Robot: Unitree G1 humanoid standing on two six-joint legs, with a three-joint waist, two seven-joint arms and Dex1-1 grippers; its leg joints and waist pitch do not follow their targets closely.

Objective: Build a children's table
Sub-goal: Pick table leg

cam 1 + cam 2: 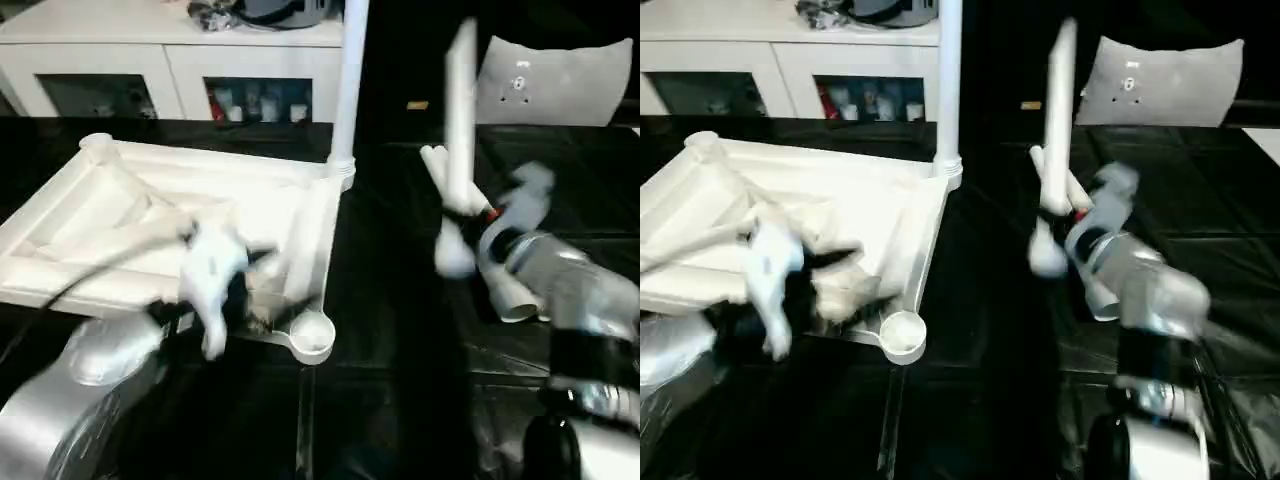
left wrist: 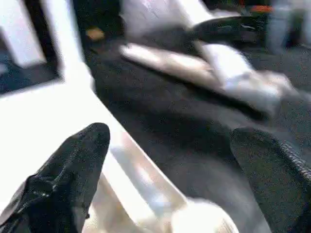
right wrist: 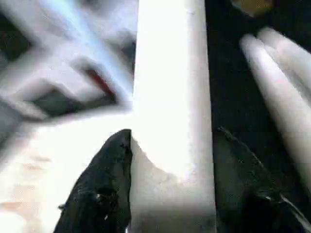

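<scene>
The right tool [image 3: 170, 160] grips 1 long white plastic tube leg [image 1: 460, 130] upright beside 2 spare legs [image 1: 505, 285] lying on the black bench [image 1: 390, 300]. The left tool [image 2: 170, 160], spread wide and empty, hovers at the upturned white ribbed tabletop [image 1: 150, 230], where 1 fitted leg [image 1: 348, 80] stands.

From my seat, the upturned table top [image 1: 150, 230] is plain white, ribs and corner sockets alike, and so is the tube leg [image 1: 349, 80] standing in its far corner socket. The leg [image 1: 460, 120] in my right gripper [image 3: 170, 160] is the same white, as are the spare legs [image 1: 510, 290] lying on the glossy black table cover [image 1: 390, 300]. Both grippers have black fingers [image 2: 73, 170], and my forearms [image 1: 70, 390] are silver. A red spot [image 1: 490, 213] marks the right wrist. Behind, the rounded panel [image 1: 555, 80] looks pale grey-white and the cabinet [image 1: 170, 50] white.
</scene>
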